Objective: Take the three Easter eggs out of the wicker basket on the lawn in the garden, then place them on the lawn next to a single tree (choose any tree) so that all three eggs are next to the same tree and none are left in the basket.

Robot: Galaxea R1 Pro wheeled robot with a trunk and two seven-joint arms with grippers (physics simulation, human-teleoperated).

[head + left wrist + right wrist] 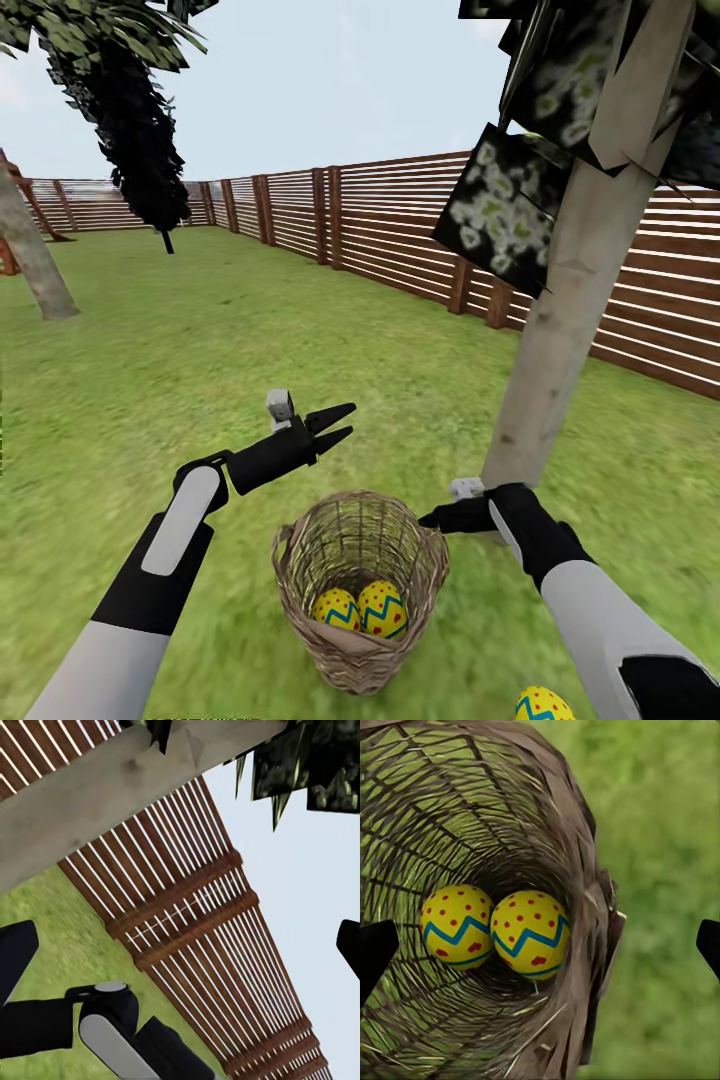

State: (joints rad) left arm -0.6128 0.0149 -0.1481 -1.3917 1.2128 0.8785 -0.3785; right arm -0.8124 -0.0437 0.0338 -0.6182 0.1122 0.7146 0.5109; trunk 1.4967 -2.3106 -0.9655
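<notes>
Your right claw (432,520) hangs open and empty at the basket (360,590) rim's 2 o'clock, so take one of the two eggs (530,934) inside around its middle, as it looks smooth and slippery.

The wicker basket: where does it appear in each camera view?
Head view: wicker basket at lower centre on the lawn, holding two eggs.
Left wrist view: no basket; tree trunk and fence.
Right wrist view: basket, seen from above its mouth.
Shared landmark: the two eggs.
</notes>
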